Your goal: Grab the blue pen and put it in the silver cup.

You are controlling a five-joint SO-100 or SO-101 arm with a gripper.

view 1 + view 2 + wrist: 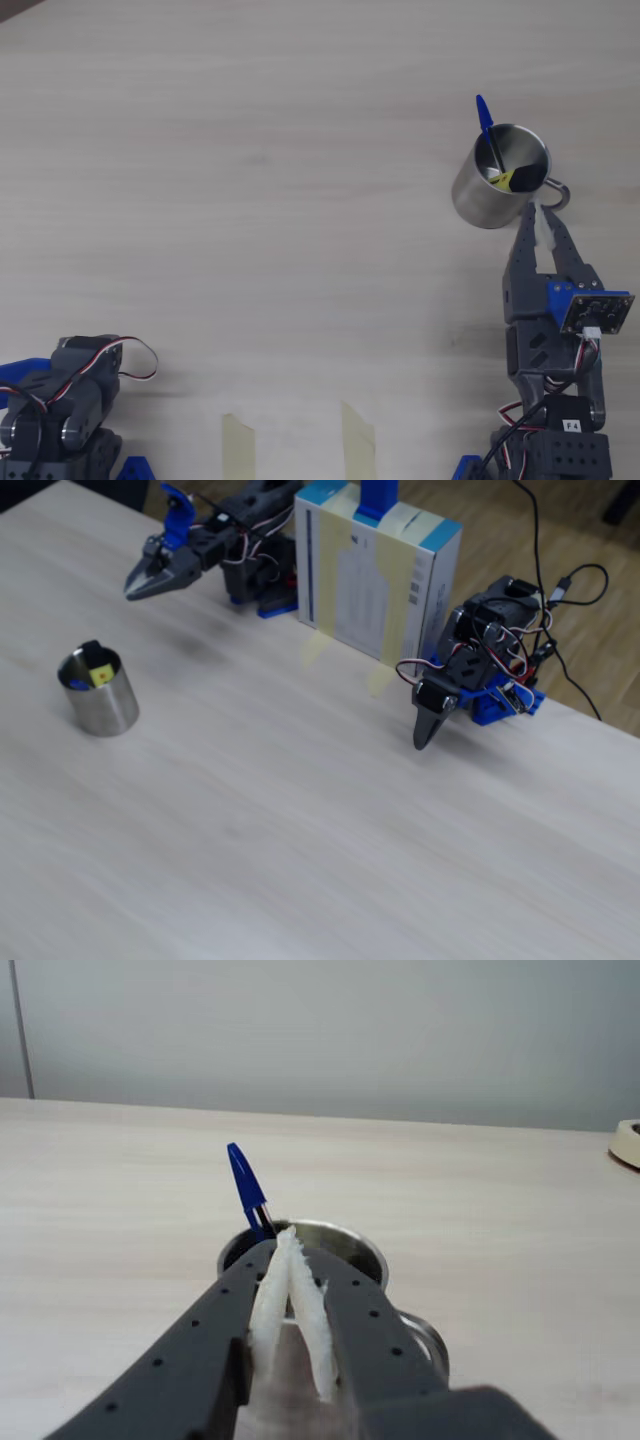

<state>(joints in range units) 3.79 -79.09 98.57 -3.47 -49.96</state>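
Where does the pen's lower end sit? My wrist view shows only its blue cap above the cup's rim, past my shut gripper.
Observer: In the overhead view, the pen slants down inside the cup, ending beside a yellow bit.
Operator: Is my gripper touching the cup?
Observer: The overhead view puts the gripper right by the handle; I cannot tell if they touch.
Operator: Anything else nearby?
Observer: A second arm sits far off at the overhead view's lower left.

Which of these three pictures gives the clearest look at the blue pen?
The overhead view: the blue pen stands leaning in the silver cup, cap poking past the rim. The wrist view shows only its cap above the closed gripper. In the fixed view the pen is barely discernible.
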